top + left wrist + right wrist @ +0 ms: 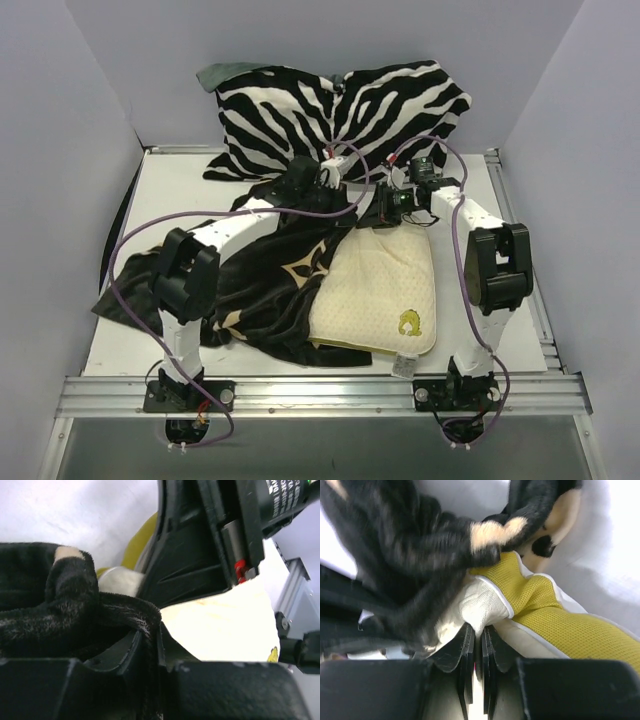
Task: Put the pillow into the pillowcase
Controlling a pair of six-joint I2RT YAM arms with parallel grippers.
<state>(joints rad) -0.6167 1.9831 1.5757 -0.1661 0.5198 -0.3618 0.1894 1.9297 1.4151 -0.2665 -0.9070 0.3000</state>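
Pillow [385,285], judged soft, light and floppy, lay flat right of centre, its far corner pinched in the closed right gripper [480,630]. The left gripper [151,614] clamped the hem of the limp pillowcase [265,285] beside it. Zebra cushion [340,110] crowded the far edge; bare table [180,190] lay far-left.

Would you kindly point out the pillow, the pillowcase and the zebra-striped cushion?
pillow [385,285], top view, middle of its cream face
pillowcase [265,290], top view, black fabric beside the star motif
zebra-striped cushion [340,110], top view, its striped middle
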